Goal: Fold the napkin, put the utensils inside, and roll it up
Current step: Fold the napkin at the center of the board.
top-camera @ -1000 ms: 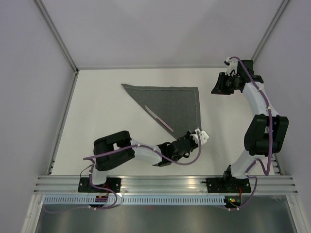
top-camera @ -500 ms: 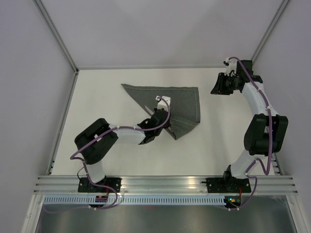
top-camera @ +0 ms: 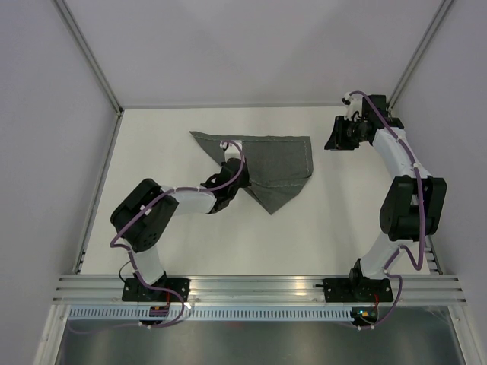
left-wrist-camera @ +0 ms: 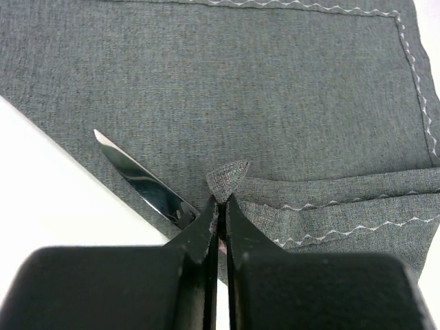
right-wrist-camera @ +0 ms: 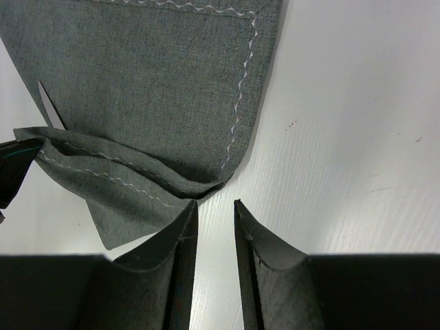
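The napkin (top-camera: 278, 154) lies folded toward the far side of the worktop (top-camera: 342, 228), one corner lifted over the knife (left-wrist-camera: 141, 180) (only its pointed blade shows). The left end effector (left-wrist-camera: 220, 205) is clenched on that corner. The right end effector (right-wrist-camera: 214, 210) hangs near the napkin's right edge, jaws parted, empty.

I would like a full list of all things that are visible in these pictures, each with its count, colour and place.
napkin: one, dark grey, far middle of the table, with one flap folded over.
knife: one, silvery, on the napkin's slanted edge, partly hidden behind the fingers.
table: one, white, under everything.
left gripper: one, black, shut on a napkin corner.
right gripper: one, black, slightly open, empty, beside the napkin's right corner.
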{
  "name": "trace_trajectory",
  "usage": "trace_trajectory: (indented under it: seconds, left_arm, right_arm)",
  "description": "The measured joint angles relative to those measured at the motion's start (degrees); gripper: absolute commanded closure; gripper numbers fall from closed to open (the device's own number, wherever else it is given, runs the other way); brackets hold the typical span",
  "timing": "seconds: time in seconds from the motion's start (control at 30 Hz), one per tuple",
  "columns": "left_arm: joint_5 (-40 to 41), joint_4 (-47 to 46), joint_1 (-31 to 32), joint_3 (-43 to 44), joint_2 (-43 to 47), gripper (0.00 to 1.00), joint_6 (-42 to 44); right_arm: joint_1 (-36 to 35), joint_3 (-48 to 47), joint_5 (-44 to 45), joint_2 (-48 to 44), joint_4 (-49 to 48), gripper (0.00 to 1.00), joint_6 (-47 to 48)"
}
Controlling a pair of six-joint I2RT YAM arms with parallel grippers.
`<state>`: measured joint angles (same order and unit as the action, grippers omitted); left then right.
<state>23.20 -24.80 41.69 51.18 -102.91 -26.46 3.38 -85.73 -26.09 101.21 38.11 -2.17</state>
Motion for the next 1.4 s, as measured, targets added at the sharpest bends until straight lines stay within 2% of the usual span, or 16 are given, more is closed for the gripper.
trace_trajectory:
  seconds: [1.13,1.17,1.3,1.4]
  left_arm:
    - [-2.8,5.8,-7.1,2.5,-0.1,0.97,-6.3]
    - [-2.8,6.0,-7.3,2.5,-0.1,0.96,-6.4]
    - [-2.8,6.7,-7.8,3.0,-0.3,0.81,-7.2]
    - [-2.8,7.5,-8.3,3.7,-0.8,0.65,-7.6]
  right_arm:
    - [-1.6,0.0,1.2,1.0,0.0,0.66,0.9]
    - [-1.8,0.0,1.3,1.0,0.0,0.67,1.0]
    - [-2.5,0.0,1.9,1.0,0.1,0.67,1.4]
    - [-3.5,0.0,2.5,1.0,0.1,0.66,1.6]
